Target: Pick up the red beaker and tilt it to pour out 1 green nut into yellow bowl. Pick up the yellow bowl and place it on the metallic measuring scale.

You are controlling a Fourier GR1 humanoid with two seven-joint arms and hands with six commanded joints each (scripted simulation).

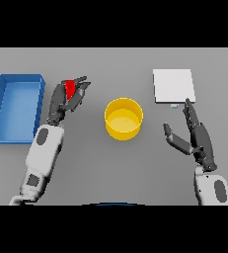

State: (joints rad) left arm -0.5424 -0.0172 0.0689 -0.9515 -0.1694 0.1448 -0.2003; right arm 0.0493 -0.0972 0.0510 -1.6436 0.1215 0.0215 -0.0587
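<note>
The red beaker (71, 88) shows as a small red shape at the upper left, mostly hidden by my left hand (66, 100), whose fingers are curled round it. The yellow bowl (124, 118) stands in the middle of the table, to the right of that hand; I see nothing inside it. The metallic scale (173, 85) is a pale square plate at the upper right. My right hand (197, 133) rests below the scale with straight fingers and the thumb spread, touching nothing. No green nut shows.
A blue rectangular bin (2, 106) lies at the far left, close beside my left arm. Bare grey table lies between the bowl and the right hand.
</note>
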